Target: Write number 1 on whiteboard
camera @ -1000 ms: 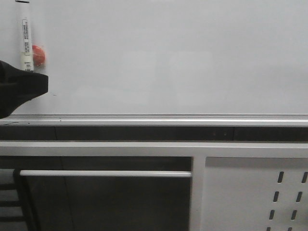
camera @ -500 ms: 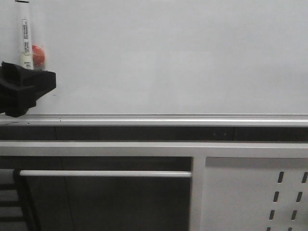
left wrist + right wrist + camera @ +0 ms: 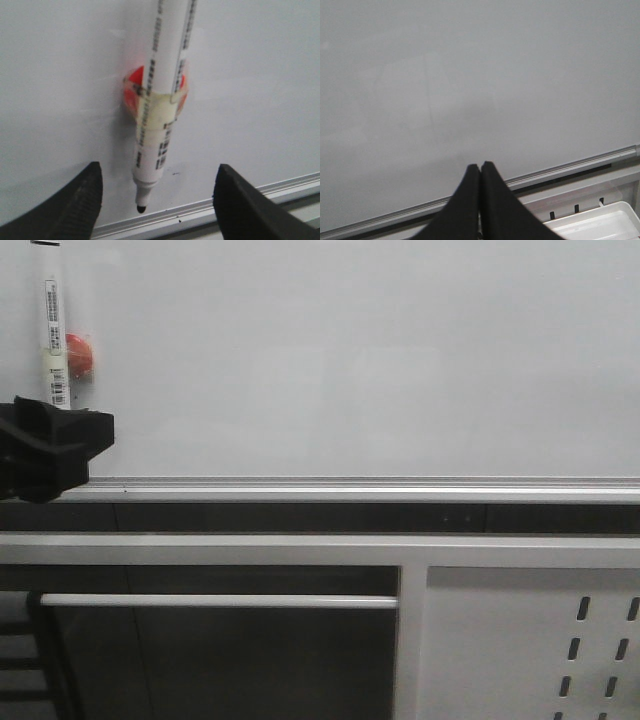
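Note:
The whiteboard point(image 3: 350, 360) fills the upper part of the front view, and its silver frame edge point(image 3: 350, 485) runs below. A white marker point(image 3: 52, 335) hangs tip-down on it at the far left, taped to a red magnet point(image 3: 80, 355). My left gripper point(image 3: 58, 430) sits just below the marker. In the left wrist view the gripper point(image 3: 160, 172) is open and empty, its fingers either side of the marker point(image 3: 155, 115), not touching it. The black tip point(image 3: 141, 207) is bare. My right gripper point(image 3: 480, 167) is shut on nothing, facing bare whiteboard point(image 3: 470, 75). No number 1 shows.
A white metal panel with slotted holes point(image 3: 520, 640) stands at the lower right, below the board. A horizontal white bar point(image 3: 220, 600) crosses the dark gap at the lower left. A white tray point(image 3: 600, 222) shows below the right gripper.
My left gripper came in from the left edge towards the marker, turned to face the board, then dropped a little. The marker and magnet have not moved.

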Tool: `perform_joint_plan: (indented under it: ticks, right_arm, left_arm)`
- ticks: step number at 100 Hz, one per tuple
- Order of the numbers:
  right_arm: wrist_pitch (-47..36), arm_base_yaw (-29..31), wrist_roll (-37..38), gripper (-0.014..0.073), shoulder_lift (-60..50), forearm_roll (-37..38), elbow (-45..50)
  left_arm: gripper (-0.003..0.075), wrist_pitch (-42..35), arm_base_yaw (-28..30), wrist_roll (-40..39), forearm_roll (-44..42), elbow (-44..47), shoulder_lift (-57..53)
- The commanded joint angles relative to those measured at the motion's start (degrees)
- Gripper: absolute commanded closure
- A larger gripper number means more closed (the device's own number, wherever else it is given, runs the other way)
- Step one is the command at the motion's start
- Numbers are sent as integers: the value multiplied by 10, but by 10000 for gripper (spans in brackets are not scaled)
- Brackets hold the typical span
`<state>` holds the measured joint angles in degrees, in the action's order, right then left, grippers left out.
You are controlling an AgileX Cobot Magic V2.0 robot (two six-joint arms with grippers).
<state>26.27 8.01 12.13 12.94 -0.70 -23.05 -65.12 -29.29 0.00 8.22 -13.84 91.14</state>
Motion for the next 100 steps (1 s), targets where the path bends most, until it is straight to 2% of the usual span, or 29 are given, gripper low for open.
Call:
perform_joint_plan:
  ticks: [1, 10, 76, 91, 100]
  right_arm:
    - [-48, 4, -6, 673, 12, 1, -12]
    - [-48, 4, -6, 673, 12, 1, -12]
    - [-48, 4, -7, 673, 12, 1, -12]
    - [-48, 4, -7, 673, 12, 1, -12]
    - [-48, 4, -7, 673, 12, 1, -12]
  left_arm:
    - [323, -112, -4, -8, 10, -12, -6]
    - [322, -130, -4, -8, 11, -12, 1]
    - [323, -130, -4, -8, 8, -32, -4]
    - [339, -130, -4, 0, 8, -31, -39]
    - [360, -130, -4, 39, 8, -31, -58]
